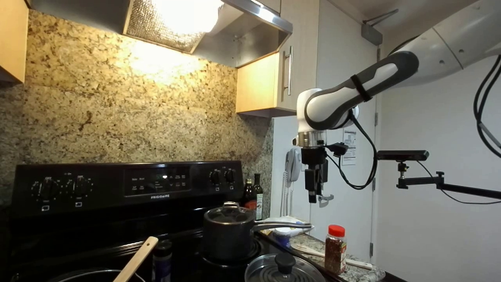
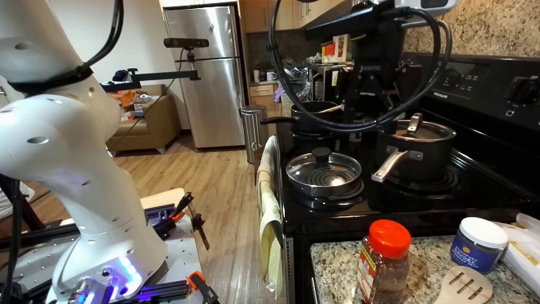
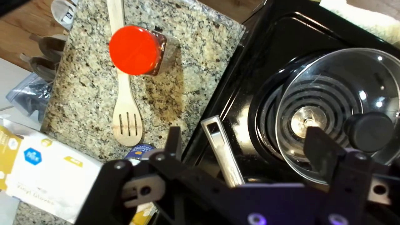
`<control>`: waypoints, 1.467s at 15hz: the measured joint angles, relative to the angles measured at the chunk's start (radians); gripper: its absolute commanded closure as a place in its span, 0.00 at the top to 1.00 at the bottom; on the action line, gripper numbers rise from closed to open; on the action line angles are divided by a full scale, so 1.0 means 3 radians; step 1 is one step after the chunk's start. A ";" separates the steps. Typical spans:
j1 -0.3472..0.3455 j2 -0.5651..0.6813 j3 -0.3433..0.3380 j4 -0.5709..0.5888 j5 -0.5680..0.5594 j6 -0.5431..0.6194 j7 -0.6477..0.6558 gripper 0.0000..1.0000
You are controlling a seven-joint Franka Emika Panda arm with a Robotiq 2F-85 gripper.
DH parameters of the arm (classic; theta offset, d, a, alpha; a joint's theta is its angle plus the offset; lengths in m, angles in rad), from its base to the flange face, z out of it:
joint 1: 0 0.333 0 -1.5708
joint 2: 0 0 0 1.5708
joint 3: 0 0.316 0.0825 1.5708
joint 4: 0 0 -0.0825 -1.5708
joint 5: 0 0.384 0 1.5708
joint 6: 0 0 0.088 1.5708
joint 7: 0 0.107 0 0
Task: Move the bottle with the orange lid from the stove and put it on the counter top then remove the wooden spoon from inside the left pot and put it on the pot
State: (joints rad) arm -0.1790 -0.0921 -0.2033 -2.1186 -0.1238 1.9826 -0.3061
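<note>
1. My gripper (image 3: 244, 134) hangs with its jaws apart and nothing between them.
2. From that gap, in the wrist view, the stove (image 3: 287, 40) lies toward one o'clock, the counter top (image 3: 200, 47) toward ten.
3. The left pot (image 2: 310, 126) sits on the stove; its pot handle (image 2: 278, 120) points to nine o'clock in an exterior view.
4. The bottle with the orange lid (image 1: 336, 248) stands on the counter top, long axis upright, cap toward twelve o'clock in an exterior view. I judge it stiff, fairly light, smooth enough to slip; I'd hold it round the body, below the cap.
5. The wooden spoon (image 1: 137, 259) leans in the left pot, its lower end hidden. It should be light, stiff and hardly fragile, but apt to pivot. I'd pinch across the handle just below its tip. In an exterior view, its long axis slants upward, tip pointing to one o'clock.
</note>
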 measured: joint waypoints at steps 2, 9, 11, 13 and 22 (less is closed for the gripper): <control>0.0001 0.0000 0.0000 0.0000 0.0000 0.0000 0.0000 1.00; 0.0113 0.0184 0.0135 0.0583 -0.0521 -0.0145 -0.0204 1.00; 0.0215 0.0384 0.0243 0.0984 -0.0616 -0.0366 -0.0313 1.00; 0.0322 0.0650 0.0357 0.1380 -0.0651 -0.0547 -0.0451 1.00; 0.0599 0.1697 0.0746 0.2562 -0.0691 -0.0769 -0.1435 1.00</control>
State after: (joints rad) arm 0.0007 0.4171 0.0206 -1.3499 -0.3312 1.7519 -0.7367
